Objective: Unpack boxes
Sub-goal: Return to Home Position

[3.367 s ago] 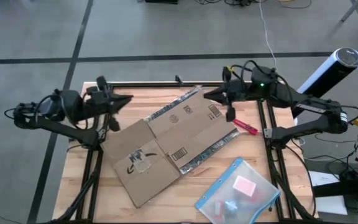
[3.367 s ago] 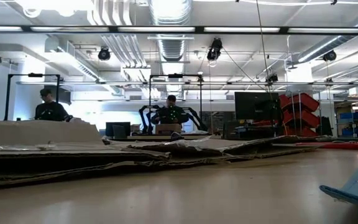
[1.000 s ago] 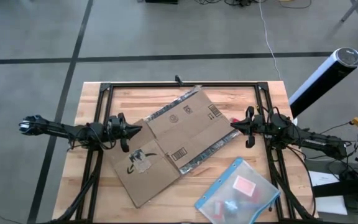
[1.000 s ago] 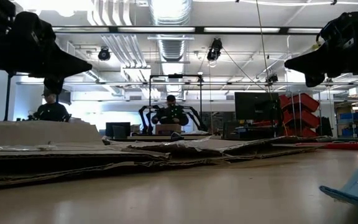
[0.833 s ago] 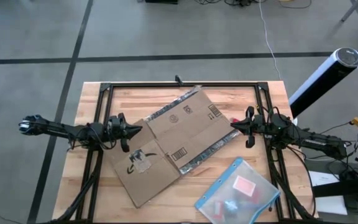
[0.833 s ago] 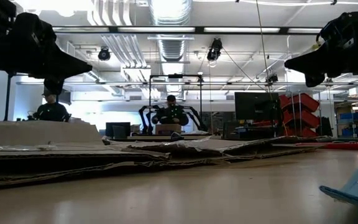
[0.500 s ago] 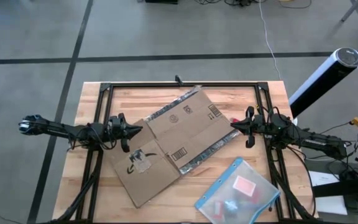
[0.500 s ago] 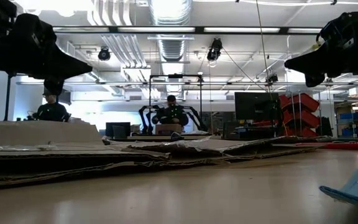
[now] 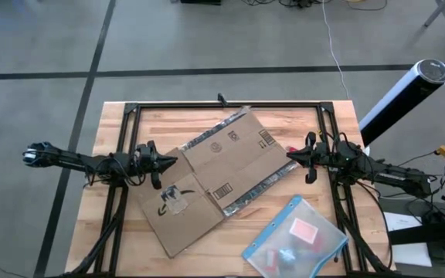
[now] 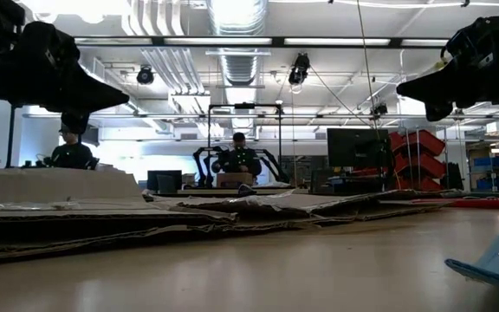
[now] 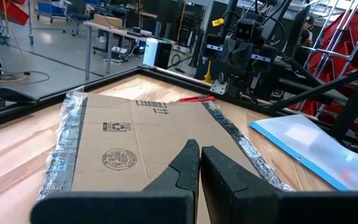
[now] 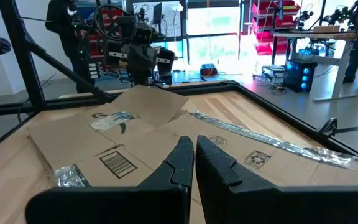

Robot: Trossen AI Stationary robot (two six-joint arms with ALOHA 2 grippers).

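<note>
The box (image 9: 215, 174) is a flattened brown cardboard sheet with shiny tape strips along its edges, lying flat on the wooden table in the middle. It also shows in the left wrist view (image 11: 129, 137) and the right wrist view (image 12: 123, 143). My left gripper (image 9: 173, 161) is shut and hovers above the box's left edge, pointing right. My right gripper (image 9: 288, 154) is shut and hovers above the box's right edge, pointing left. In the low view both the left gripper (image 10: 118, 90) and the right gripper (image 10: 405, 87) stand well above the cardboard.
A clear plastic pouch with a blue edge (image 9: 296, 238) lies on the table at the near right. A small red tool (image 11: 196, 98) lies by the box's right edge under my right arm. A black frame rail (image 9: 222, 106) runs around the table. People stand in the room beyond (image 10: 239, 160).
</note>
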